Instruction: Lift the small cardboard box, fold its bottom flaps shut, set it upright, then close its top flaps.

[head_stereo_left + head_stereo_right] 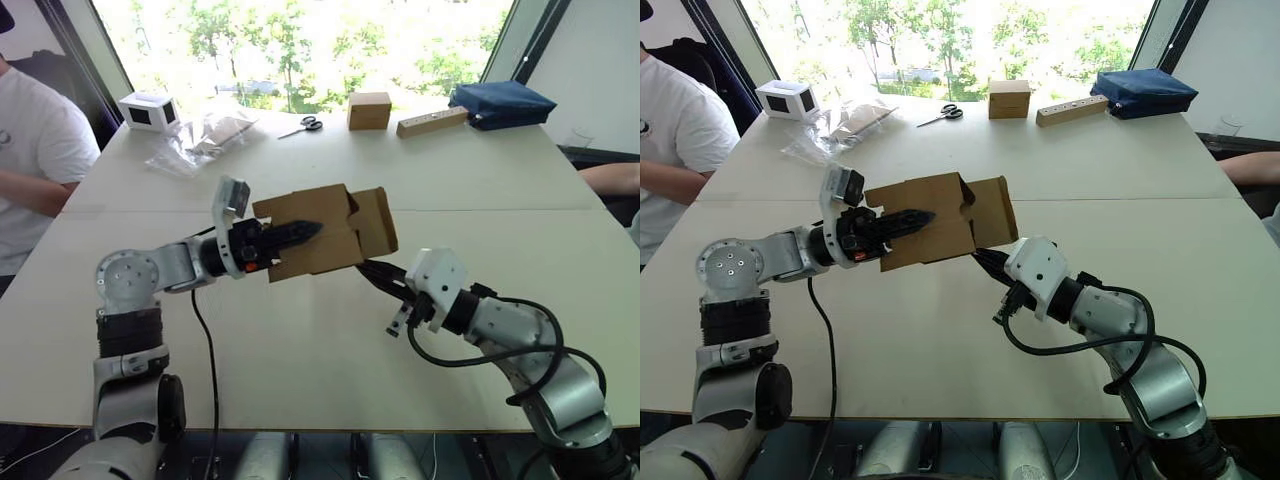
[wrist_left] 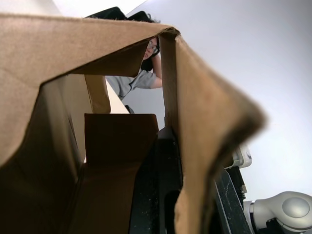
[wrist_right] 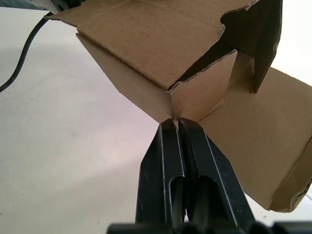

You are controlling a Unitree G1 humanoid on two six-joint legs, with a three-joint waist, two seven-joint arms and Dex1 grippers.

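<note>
A: The left gripper (image 1: 300, 233) has its jaws clamped on a wall of the small cardboard box (image 1: 325, 238), held above the tabletop (image 1: 300, 340).

B: And the right gripper (image 3: 178, 127)?

A: Its jaws are pressed together, tips touching the box's lower corner. Those tips show in the head views.

Bare white table (image 1: 300, 370) lies beneath the raised brown cardboard box (image 1: 325, 235); far-edge clutter stands well apart.

A pale table (image 1: 300, 340) stands before a bright window (image 1: 300, 40) showing green trees.
</note>
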